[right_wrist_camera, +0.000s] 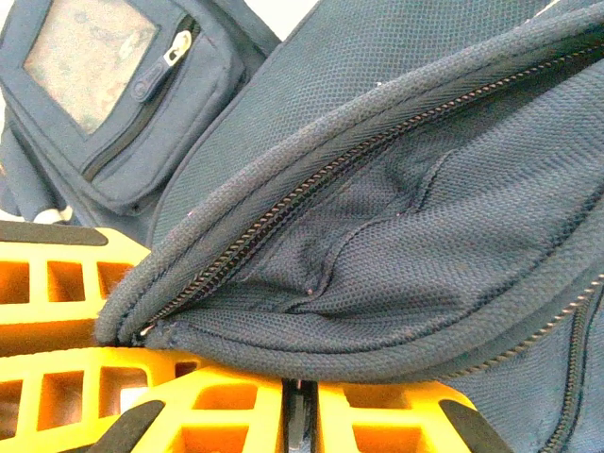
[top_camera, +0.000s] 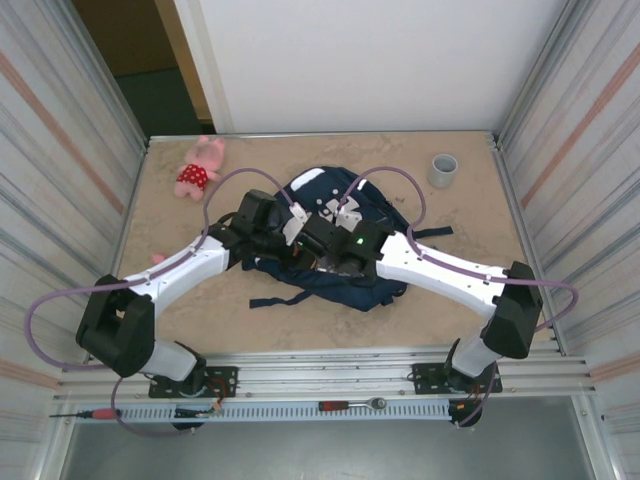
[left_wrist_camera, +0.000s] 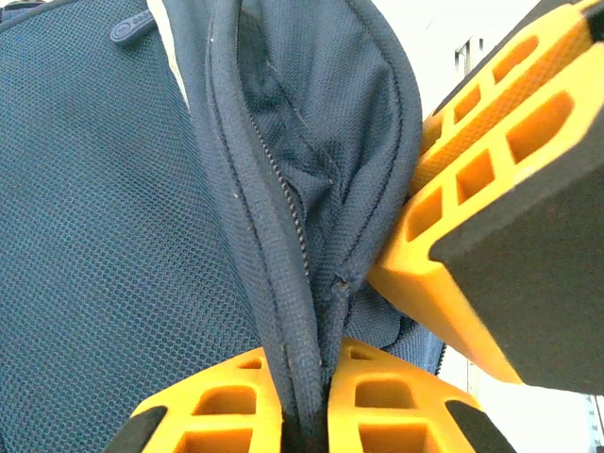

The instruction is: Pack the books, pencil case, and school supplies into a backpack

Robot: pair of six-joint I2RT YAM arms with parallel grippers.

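The navy backpack lies in the middle of the table with both arms meeting over it. In the left wrist view my left gripper is shut on the zip-lined rim of the backpack, and the fabric rises in a fold between the yellow fingers. My right gripper is slightly open at the lower rim of the backpack's opening, right beside the left one. From above, the left gripper and the right gripper almost touch. The books, the pencil case and the school supplies are out of view.
A pink plush toy lies at the back left and a grey cup stands at the back right. Ribbed metal walls close in both sides. A front pocket with a zip pull shows on the backpack.
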